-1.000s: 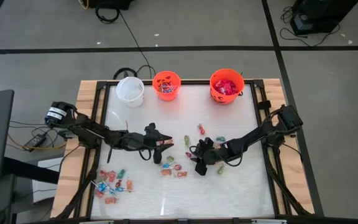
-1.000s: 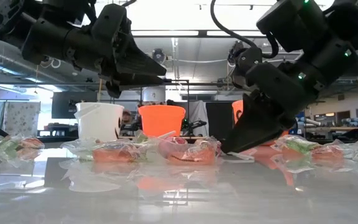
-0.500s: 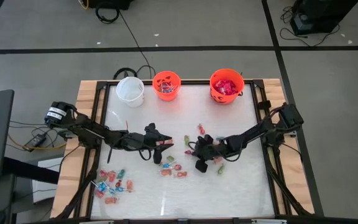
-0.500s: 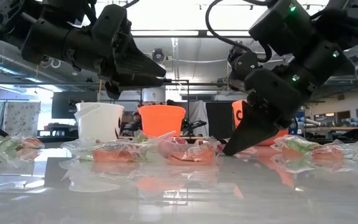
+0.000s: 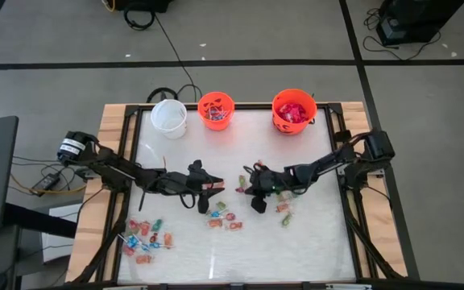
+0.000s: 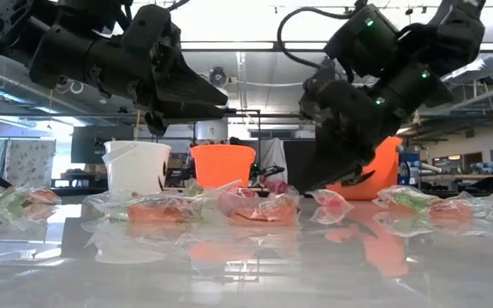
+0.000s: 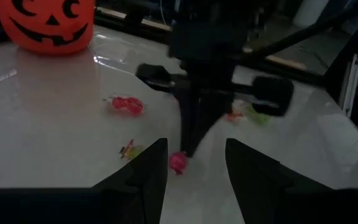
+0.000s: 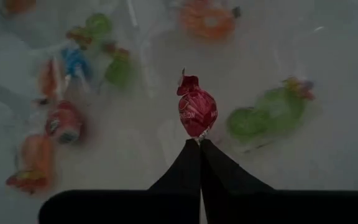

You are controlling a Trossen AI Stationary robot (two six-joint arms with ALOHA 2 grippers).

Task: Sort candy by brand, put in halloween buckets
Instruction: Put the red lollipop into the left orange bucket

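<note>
While the right gripper point(image 5: 255, 196) sits near the middle of the table point(image 5: 296, 242), its fingers are pinched together on the wrapper tail of a round pink candy point(image 8: 196, 112), glossy and twisted at the top, seen centre frame in the right wrist view. The left gripper point(image 5: 214, 187) hangs just left of it with its jaws spread apart and nothing between them; from its own wrist view the pink piece shows low in the gap beyond its fingers.

In the lower left of the high view lies a loose cluster of candy point(image 5: 145, 238), crinkly clear wrappers over orange, red, blue and green pieces. A smaller scatter point(image 5: 222, 216) lies below the grippers, with a few more pieces to the right.

Along the upper edge of the table stand three round plastic pails. The white bucket point(image 5: 168, 118) shows only its pale inside. The small orange bucket point(image 5: 216, 110) holds mixed coloured pieces. The larger orange bucket point(image 5: 294, 111) is filled with shiny red packets. A black cable point(image 5: 171, 50) crosses the grey floor above.
</note>
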